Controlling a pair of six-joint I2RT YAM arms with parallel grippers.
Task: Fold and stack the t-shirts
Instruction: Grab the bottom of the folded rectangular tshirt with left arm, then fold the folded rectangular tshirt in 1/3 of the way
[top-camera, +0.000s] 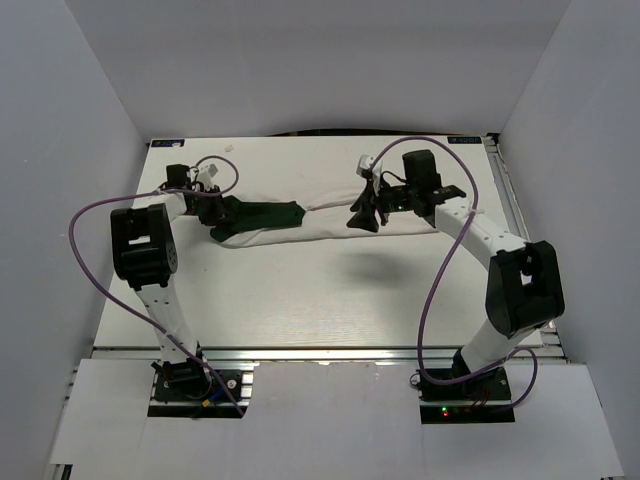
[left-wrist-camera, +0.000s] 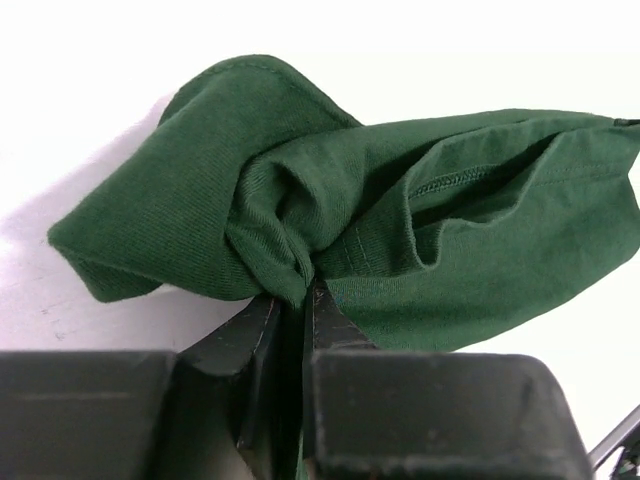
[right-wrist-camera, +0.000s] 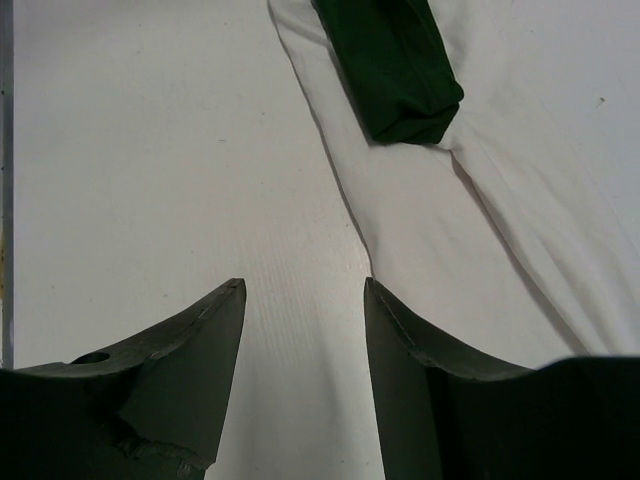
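Note:
A t-shirt (top-camera: 325, 222) lies in a long narrow strip across the far half of the table, white with a dark green sleeve (top-camera: 262, 215) at its left end. My left gripper (top-camera: 215, 207) is at that end. In the left wrist view its jaws (left-wrist-camera: 297, 295) are shut on a bunched fold of green sleeve cloth (left-wrist-camera: 400, 220). My right gripper (top-camera: 362, 215) hovers over the strip's right part. In the right wrist view it stands open (right-wrist-camera: 304, 282) with nothing between the fingers, beside the edge of the white cloth (right-wrist-camera: 500, 230). Beyond it a folded green sleeve (right-wrist-camera: 395, 70) rests on the white cloth.
White walls enclose the table on the left, back and right. Purple cables (top-camera: 440, 280) loop from both arms over the table. A small white scrap (top-camera: 228, 148) lies near the back edge. A metal rail (top-camera: 320, 352) runs along the near edge.

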